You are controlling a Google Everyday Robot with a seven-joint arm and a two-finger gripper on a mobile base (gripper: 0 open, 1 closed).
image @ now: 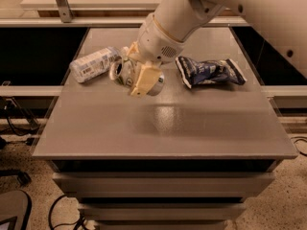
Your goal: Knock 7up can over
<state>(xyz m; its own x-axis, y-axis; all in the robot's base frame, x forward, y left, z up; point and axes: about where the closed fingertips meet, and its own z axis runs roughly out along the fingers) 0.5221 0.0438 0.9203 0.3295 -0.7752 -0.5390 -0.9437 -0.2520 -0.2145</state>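
Observation:
The 7up can (120, 72) is tipped on its side near the back left of the grey table (163, 128), its silver top facing left toward the camera. My gripper (130, 73) reaches down from the upper right. Its cream fingers (144, 78) sit on either side of the can and close on it. The can's green and white side is mostly hidden by the fingers.
A clear plastic bottle (93, 63) with a white label lies on its side just left of the can. A dark blue snack bag (208, 71) lies to the right of the gripper. A raised counter runs behind the table.

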